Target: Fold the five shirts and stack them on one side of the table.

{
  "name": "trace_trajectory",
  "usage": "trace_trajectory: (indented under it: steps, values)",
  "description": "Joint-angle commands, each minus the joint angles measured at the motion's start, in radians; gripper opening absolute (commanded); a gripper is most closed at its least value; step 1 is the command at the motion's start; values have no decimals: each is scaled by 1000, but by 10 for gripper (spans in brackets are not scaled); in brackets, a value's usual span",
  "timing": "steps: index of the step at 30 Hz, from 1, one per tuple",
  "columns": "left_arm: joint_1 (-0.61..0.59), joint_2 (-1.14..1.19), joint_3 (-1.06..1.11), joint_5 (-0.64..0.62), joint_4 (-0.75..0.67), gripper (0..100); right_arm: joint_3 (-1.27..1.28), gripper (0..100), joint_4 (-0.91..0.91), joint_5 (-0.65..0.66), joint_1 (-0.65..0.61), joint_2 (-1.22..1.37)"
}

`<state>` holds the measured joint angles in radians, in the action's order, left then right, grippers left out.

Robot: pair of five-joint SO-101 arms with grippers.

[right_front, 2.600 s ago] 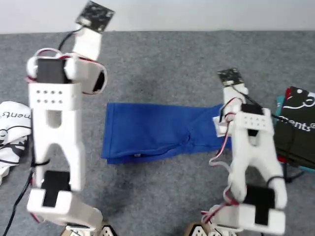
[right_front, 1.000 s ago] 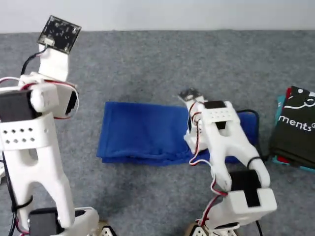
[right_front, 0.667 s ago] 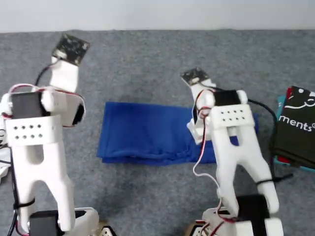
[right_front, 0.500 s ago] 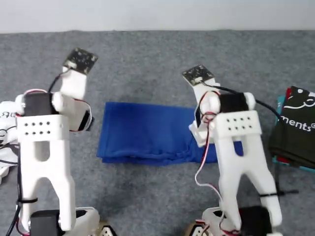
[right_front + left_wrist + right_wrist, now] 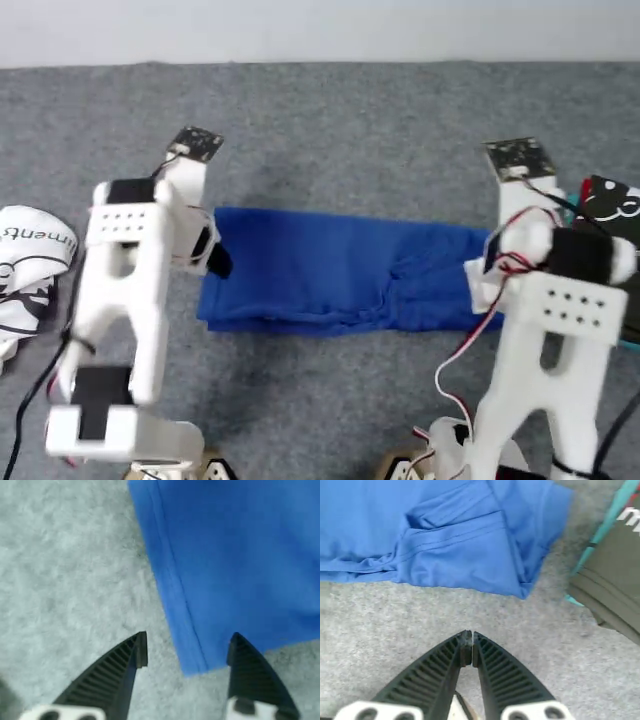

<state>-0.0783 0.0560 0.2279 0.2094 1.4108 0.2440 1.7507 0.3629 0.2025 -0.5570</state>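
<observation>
Grey, carpet-like cloth covers the bench (image 5: 330, 130) from the near edge to the far one. Nearest stand the bases of the left arm (image 5: 130, 300) and the right arm (image 5: 550, 330), with a stretch of bare grey between them in front of the cloth.

Across the middle lies the blue shirt (image 5: 340, 270), folded into a long band that runs side to side. Its left end is squared off, with a doubled hem line running just inside the edge (image 5: 240, 555). The near long edge is uneven and shows layers. Toward the right end the cloth puckers into creased folds, and that end finishes in a loose corner (image 5: 445, 535).

At the shirt's left end the left jaws are spread apart above its near corner, one tip over bare grey and the other at the blue edge, holding nothing. At the right end the right jaws are closed tip to tip and empty, over bare grey just beside the blue corner.

Crumpled at the left edge lies a white shirt (image 5: 30, 270), apart from the blue one. At the right edge sits a dark stack (image 5: 610, 210) of folded shirts, a teal edge showing under it (image 5: 610, 590), near the blue shirt's right end.

Beyond the blue shirt a wide band of bare grey reaches to the far edge, under a white wall (image 5: 320, 30).
</observation>
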Motion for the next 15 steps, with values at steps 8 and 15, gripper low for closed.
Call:
trace_trajectory:
  steps: [8,15]
  values:
    - [25,411,-381,-48,44,261,-49,30,42,63,111,-139]
    - [44,569,-458,-80,72,261,-49,30,42,97,200,-163]
